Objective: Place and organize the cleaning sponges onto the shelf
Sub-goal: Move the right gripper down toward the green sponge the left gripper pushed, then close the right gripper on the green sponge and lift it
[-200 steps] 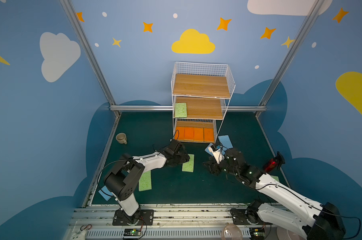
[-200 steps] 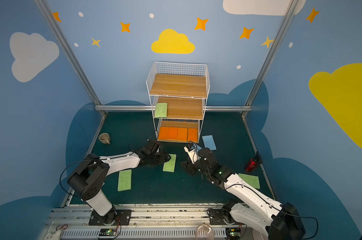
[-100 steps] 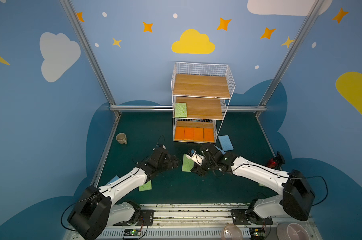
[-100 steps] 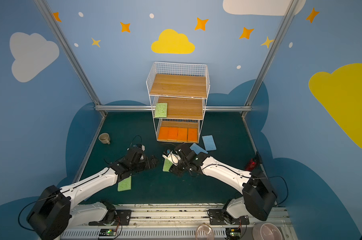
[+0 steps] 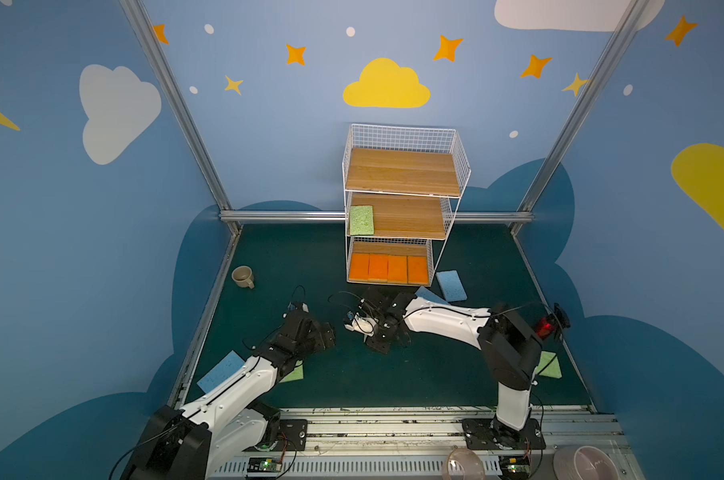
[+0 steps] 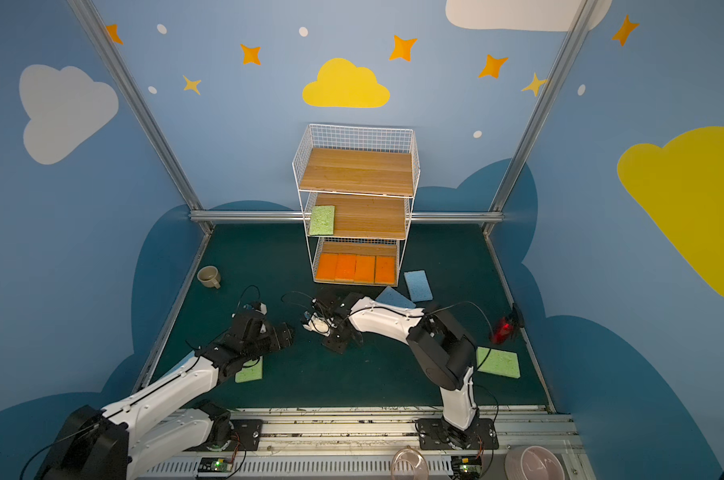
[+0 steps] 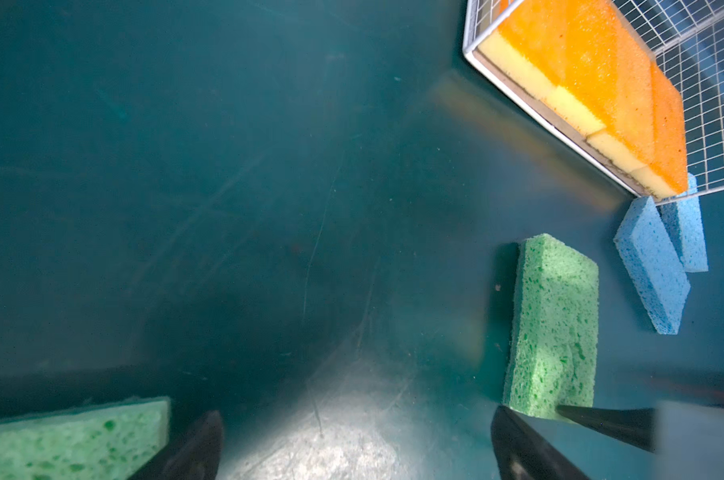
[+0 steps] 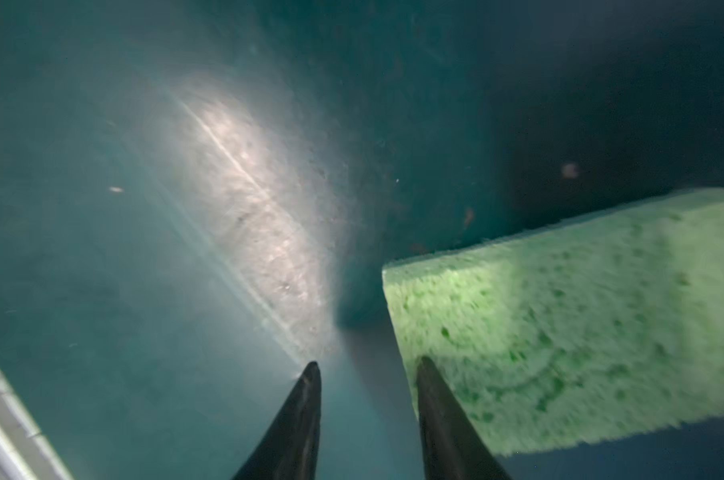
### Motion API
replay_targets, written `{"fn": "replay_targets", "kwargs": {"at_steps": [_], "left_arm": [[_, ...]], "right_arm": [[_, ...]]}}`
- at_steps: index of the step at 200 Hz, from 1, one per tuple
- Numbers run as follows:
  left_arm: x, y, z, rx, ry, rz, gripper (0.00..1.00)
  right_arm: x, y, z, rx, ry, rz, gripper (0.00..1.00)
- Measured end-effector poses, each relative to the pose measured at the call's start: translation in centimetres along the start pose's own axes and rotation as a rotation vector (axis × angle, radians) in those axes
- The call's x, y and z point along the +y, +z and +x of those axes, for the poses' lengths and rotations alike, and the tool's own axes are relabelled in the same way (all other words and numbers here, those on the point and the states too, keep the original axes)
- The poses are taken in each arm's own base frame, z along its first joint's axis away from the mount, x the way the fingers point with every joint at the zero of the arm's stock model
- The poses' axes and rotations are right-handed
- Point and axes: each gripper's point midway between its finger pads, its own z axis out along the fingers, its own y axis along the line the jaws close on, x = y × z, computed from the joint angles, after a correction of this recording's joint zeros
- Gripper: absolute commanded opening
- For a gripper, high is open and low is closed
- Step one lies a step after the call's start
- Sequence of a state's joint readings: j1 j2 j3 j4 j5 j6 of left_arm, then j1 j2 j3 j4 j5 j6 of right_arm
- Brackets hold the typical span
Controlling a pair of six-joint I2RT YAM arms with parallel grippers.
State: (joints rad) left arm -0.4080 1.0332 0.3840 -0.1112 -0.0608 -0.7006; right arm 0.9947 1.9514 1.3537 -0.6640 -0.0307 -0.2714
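The place is a robotics lab's test cell, dressed up like a nursery. Behind the shelf [image 5: 401,135] and to both sides of it stand blue walls painted with a yellow cloud [image 5: 387,85], white clouds and orange stars, yet bare aluminium posts [image 5: 176,104] frame the corners. The shelf stands on a dark green mat [image 5: 393,382]. In front of the shelf, well apart from it, a metal rail [image 5: 393,428] carries the bolted bases of two white robot arms [image 5: 235,386] — with small circuit boards [image 5: 264,464] lit green along its near edge.
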Motion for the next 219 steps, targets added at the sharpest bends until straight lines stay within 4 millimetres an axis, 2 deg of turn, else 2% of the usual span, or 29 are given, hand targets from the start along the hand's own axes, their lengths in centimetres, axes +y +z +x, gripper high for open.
{"fn": "replay_targets", "kwargs": {"at_steps": [50,88,142,188,219], "left_arm": [[0.1,0.5,0.1,0.011,-0.006,0.007,1.0],[0.1,0.8,0.2,0.02,-0.009,0.012,1.0],[-0.2,0.8,-0.2,0.008,-0.011,0.028,1.0],[-0.2,1.0,-0.2,0.012,-0.011,0.031,1.0],[-0.1,1.0,-0.3,0.011,-0.008,0.029,1.0]], "right_arm": [[-1.1,0.1,0.4,0.031,-0.013,0.051,0.41],[-1.1,0.0,0.4,0.028,-0.025,0.05,0.42],[-0.9,-2.1,0.4,-0.016,-0.06,0.043,0.42],[-1.1,-1.9,0.6,-0.001,-0.072,0.046,0.42],[-1.9,-0.4,0.8,0.041,-0.085,0.062,0.4]]}}
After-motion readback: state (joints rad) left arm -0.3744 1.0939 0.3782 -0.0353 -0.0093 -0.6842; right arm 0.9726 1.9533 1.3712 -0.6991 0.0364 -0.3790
